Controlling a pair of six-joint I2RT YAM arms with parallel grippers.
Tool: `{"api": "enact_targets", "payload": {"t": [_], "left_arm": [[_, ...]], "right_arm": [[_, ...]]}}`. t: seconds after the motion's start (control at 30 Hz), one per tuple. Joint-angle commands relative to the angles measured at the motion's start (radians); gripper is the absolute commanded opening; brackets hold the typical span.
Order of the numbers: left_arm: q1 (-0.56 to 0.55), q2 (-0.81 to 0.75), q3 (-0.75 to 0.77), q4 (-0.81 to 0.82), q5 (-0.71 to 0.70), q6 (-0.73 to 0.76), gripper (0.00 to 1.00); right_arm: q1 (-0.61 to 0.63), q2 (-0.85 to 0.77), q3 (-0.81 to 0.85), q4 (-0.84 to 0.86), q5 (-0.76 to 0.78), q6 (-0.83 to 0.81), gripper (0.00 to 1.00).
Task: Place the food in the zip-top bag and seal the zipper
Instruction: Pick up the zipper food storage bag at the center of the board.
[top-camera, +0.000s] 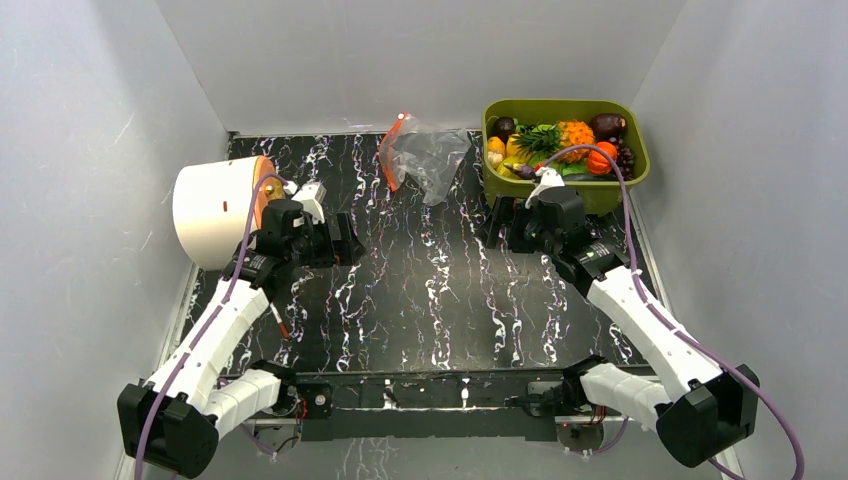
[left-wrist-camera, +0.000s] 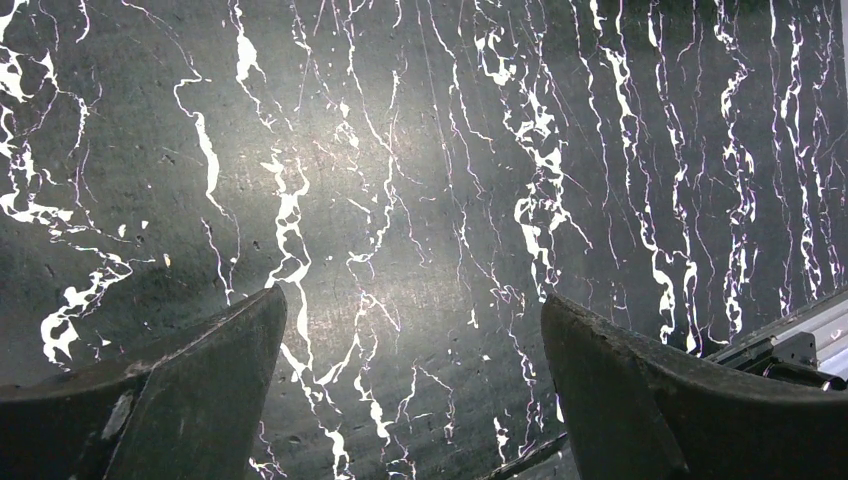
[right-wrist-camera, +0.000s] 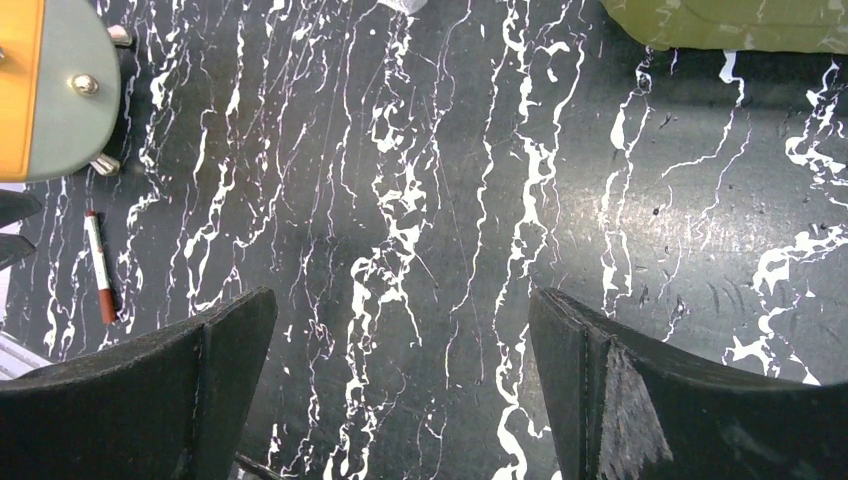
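Since nothing has gone into the bag yet, the whole task lies ahead. At the far left of the worktop (top-camera: 420, 300), a white drum (top-camera: 212, 210) lies on its side, its orange inside facing the left arm. Just beside it the left end effector (left-wrist-camera: 410, 305) hangs over bare black-and-white marbled surface, jaws spread wide and holding nothing. A red-brown marker (right-wrist-camera: 100, 265) lies on the worktop near that arm.

At the back, about midway across, the zip-top bag (top-camera: 425, 155) lies crumpled, with its orange-red zipper (top-camera: 388, 150) along the left-hand edge. The bag looks thin, light and slippery. It is likely to slide or collapse if pushed, so the firmest hold should be the stiffer zipper strip, or the film just under it. One end effector would need to hold the mouth open while the other loads.

Right of the bag, the right end effector (right-wrist-camera: 402, 300) is likewise released and empty, hovering over the worktop just in front of the olive-green bin (top-camera: 610, 195). The food (top-camera: 560, 145) is heaped inside that bin at the far right. The heap includes a maroon round fruit (top-camera: 607, 125) and an orange-red round piece (top-camera: 600, 160). These are rigid, light plastic with smooth curved skins, so a grasp across the widest part should hold best, and an off-centre pinch might squirt one out.
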Motion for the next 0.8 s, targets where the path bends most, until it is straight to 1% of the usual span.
{"api": "enact_targets", "payload": {"t": [0.0,0.1,0.33,0.4,0.5,0.6,0.63,0.67,0.77], "left_arm": [[-0.006,-0.02,0.0,-0.004,-0.013,-0.004,0.98],[-0.006,-0.015,0.006,-0.01,0.003,-0.006,0.98],[-0.005,-0.036,-0.017,-0.008,-0.022,0.0,0.98],[-0.005,-0.036,-0.025,-0.008,-0.033,-0.003,0.98],[-0.005,-0.038,-0.04,-0.004,-0.04,-0.007,0.98],[-0.005,-0.044,-0.059,0.013,-0.022,-0.006,0.98],[-0.005,-0.047,-0.064,0.019,-0.009,-0.003,0.98],[-0.005,-0.048,-0.069,0.025,0.006,0.0,0.98],[-0.005,-0.047,-0.067,0.023,0.025,0.016,0.98]], "right_arm": [[-0.008,-0.018,0.01,0.074,0.002,0.017,0.98],[-0.007,0.006,0.036,0.087,-0.002,0.039,0.98],[-0.007,0.092,0.091,0.204,-0.045,0.097,0.98],[-0.007,0.135,0.109,0.236,-0.031,0.113,0.96],[0.0,0.22,0.152,0.275,-0.014,0.12,0.87],[0.027,0.293,0.176,0.336,0.071,0.12,0.79],[0.034,0.316,0.181,0.358,0.095,0.122,0.74],[0.044,0.342,0.186,0.379,0.12,0.126,0.67],[0.075,0.42,0.218,0.436,0.18,0.132,0.54]]}}
